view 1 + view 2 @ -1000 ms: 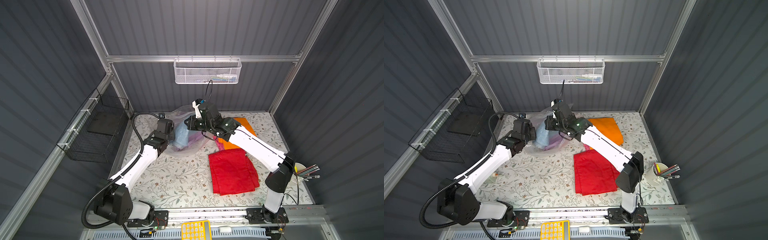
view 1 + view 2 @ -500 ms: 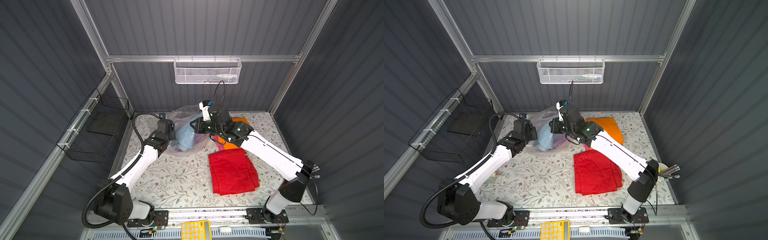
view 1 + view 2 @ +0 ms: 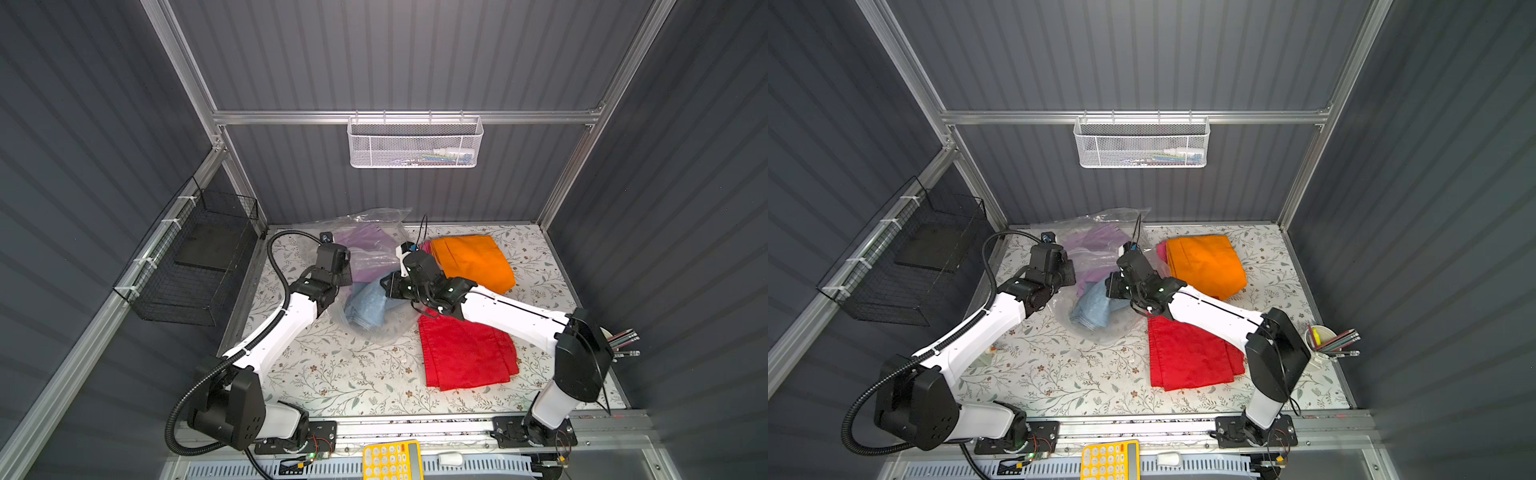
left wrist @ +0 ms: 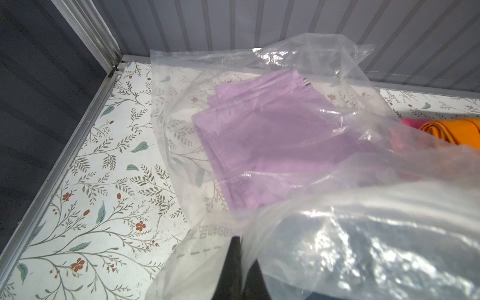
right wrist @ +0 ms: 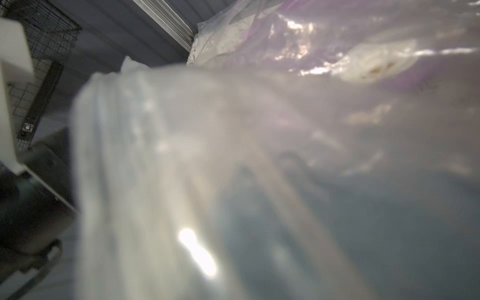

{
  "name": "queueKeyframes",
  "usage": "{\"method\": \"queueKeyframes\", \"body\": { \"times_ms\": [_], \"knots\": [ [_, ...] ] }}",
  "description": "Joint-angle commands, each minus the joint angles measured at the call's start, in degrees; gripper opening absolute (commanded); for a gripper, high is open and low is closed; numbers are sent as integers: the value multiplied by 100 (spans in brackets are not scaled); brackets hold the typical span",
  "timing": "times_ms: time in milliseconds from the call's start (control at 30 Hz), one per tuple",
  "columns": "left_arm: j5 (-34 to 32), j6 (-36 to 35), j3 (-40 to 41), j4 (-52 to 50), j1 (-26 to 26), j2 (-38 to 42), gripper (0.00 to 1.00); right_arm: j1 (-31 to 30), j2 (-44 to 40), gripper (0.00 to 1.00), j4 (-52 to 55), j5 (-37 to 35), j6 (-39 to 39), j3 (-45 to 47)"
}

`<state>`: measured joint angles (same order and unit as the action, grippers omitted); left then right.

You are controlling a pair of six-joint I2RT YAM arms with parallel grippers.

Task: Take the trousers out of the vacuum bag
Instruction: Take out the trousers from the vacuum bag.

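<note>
Front: yellow calculator (image 3: 392, 460) lies just beyond the front edge of the bench (image 3: 332, 374).

Front right of bench: red trousers (image 3: 465, 353), folded flat, outside the bag. Cup of pencils (image 3: 1318, 353) stands at the right edge.

Mid-bench, left of centre: vacuum bag (image 3: 382, 332) bulges here, and its clear film runs back to the rear edge. Light blue denim trousers (image 3: 365, 309) sit bunched inside this near part, seen through the film.

Right hand (image 3: 388, 287): at the far top of the denim bundle, jaws closed. Its wrist view is filled with blurred film close to the lens. Cannot tell whether film, denim or both sit between the jaws.

Left hand (image 4: 235, 249): at the bag's left side, jaws closed and pinching the bag's film, which drapes to either side of the fingers.

Back left: lilac trousers (image 4: 259, 135), folded, inside the bag, near the rear edge.

Back right: orange trousers (image 3: 471, 259), folded, outside the bag. Hot pink trousers (image 4: 413, 122) show from under their left side.

Walls: black wire basket (image 3: 195, 266) hangs on the left wall. White mesh basket (image 3: 415, 143) hangs on the rear wall rail.
</note>
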<state>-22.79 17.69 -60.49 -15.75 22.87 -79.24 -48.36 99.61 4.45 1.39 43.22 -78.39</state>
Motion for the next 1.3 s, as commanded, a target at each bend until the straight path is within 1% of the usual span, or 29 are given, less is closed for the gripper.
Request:
{"method": "queueKeyframes", "body": {
  "times_ms": [0,67,167,233,267,333,400,467,667,733,867,967,1033,1100,1133,1167,1267],
  "knots": [
    [-151,85,181,-149,-2,215,0,233,531,0,-822,157,-150,-757],
    [-286,52,213,-174,-3,235,0,350,1028,0,-774,284,-303,-1335],
    [-489,-75,157,-174,-2,155,0,502,1778,0,-372,408,-557,-2499],
    [-642,-125,94,-155,-2,31,0,594,2140,0,-159,602,-560,-3089],
    [-674,-124,62,-147,-2,-51,0,632,2284,0,-60,689,-569,-3301],
    [-617,-43,11,-133,-2,-150,0,661,2301,0,16,729,-577,-3376],
    [-500,65,38,-63,-2,-158,0,646,2083,0,-56,737,-568,-3092],
    [-353,173,93,30,-2,-91,0,609,1657,0,-247,679,-459,-2549],
    [221,432,305,65,-2,125,0,405,490,0,-1037,393,78,-440],
    [362,548,395,83,-2,208,0,346,323,0,-1221,248,235,45],
    [613,687,553,122,-2,350,0,312,196,0,-1666,221,732,863],
    [683,722,572,42,-2,434,0,227,192,0,-1825,110,868,1146],
    [748,753,616,28,-2,502,0,213,222,6,-1844,112,989,1222],
    [829,775,635,-6,-2,586,0,204,233,15,-1855,34,1150,1310],
    [866,797,641,-37,-2,630,0,204,242,23,-1878,0,1221,1368],
    [896,814,659,-50,-2,681,0,204,241,33,-1886,-50,1321,1416],
    [960,880,730,-76,-5,819,0,203,273,56,-1938,-146,1626,1535]
  ]
}}
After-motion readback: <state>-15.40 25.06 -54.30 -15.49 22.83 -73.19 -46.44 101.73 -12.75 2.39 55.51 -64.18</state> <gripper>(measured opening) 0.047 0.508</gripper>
